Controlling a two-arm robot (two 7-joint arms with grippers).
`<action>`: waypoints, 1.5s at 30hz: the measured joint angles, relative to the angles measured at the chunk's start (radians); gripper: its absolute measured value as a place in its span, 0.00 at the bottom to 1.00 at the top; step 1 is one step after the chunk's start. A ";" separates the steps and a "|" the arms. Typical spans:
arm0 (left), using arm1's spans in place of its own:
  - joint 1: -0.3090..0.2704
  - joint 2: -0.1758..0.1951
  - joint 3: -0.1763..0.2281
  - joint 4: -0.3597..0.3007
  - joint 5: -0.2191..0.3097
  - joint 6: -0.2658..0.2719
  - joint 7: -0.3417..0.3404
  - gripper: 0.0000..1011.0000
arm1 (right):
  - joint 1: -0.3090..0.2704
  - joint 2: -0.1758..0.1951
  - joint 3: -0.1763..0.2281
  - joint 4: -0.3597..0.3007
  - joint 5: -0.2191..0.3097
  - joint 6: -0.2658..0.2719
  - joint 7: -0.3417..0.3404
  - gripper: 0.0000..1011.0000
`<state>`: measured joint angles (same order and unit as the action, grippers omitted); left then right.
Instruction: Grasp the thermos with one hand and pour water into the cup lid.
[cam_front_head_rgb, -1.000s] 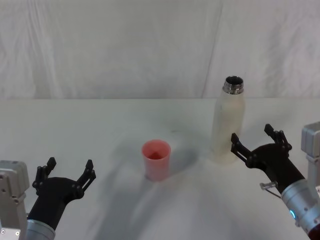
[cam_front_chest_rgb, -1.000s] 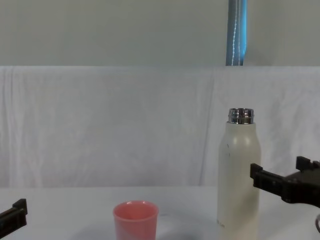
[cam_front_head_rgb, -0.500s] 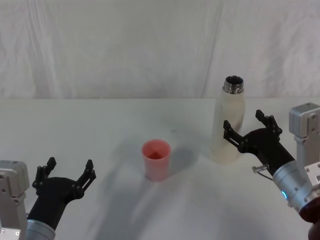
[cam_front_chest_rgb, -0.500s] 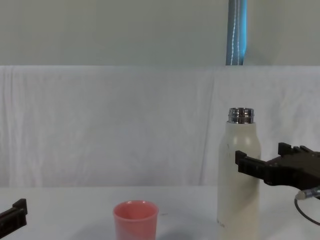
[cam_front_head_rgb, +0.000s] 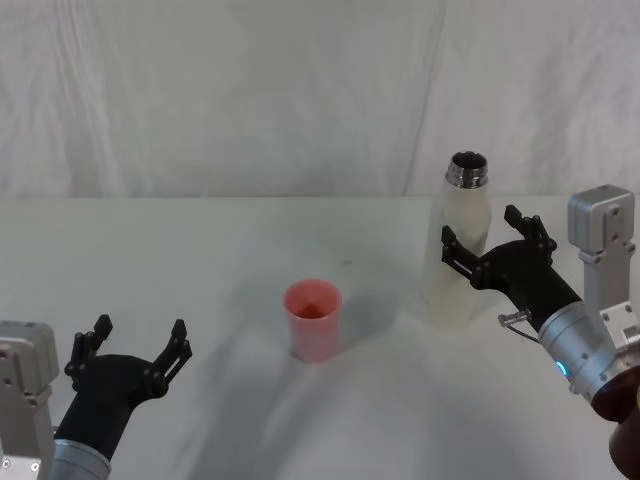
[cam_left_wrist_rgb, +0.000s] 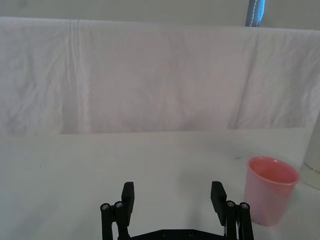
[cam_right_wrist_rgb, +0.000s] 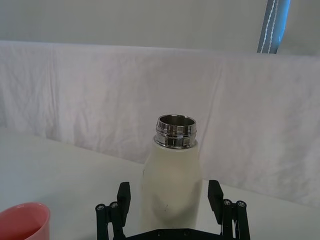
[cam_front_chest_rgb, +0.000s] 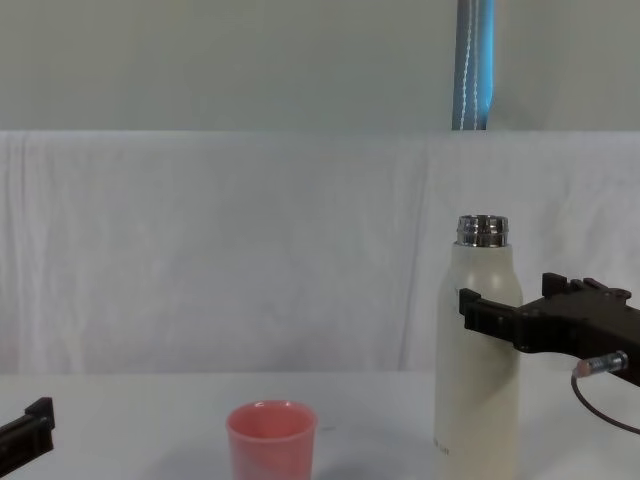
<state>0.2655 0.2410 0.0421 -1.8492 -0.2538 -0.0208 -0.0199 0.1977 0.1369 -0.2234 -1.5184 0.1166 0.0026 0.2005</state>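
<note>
- thermos: stands upright on the right of the white table, cap off, steel neck open to the top; well apart from the table's far edge and the draped cloth behind it.
- cup lid: upright, mouth up, to the left of the thermos and nearer the robot, with bare table between the two.
- right gripper: fingers spread, still short of the thermos body; the right wrist view lines the bottle up between them, with a gap on either side.
- left gripper: parked at the near left, fingers spread, holding nothing, well apart from the cup lid.
- step in hand: the approach is still under way and the grasp not yet made. the grasp to come calls for closing squarely on the body, so the tall bottle is not pushed over.
- open room: bare table lies between the thermos and the cup lid, so a lift and a leftward carry to tilt the neck over the rim looks unobstructed.
</note>
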 joint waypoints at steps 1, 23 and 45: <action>0.000 0.000 0.000 0.000 0.000 0.000 0.000 0.99 | 0.005 -0.001 -0.001 0.005 0.002 0.002 0.001 0.99; 0.000 0.000 0.000 0.000 0.000 0.000 0.000 0.99 | 0.060 -0.037 -0.005 0.089 0.017 0.013 -0.023 0.99; 0.000 0.000 0.000 0.000 0.000 0.000 0.000 0.99 | 0.098 -0.072 -0.005 0.169 0.017 0.016 -0.039 0.99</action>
<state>0.2655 0.2410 0.0421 -1.8492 -0.2538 -0.0208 -0.0199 0.2954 0.0645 -0.2289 -1.3491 0.1340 0.0184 0.1614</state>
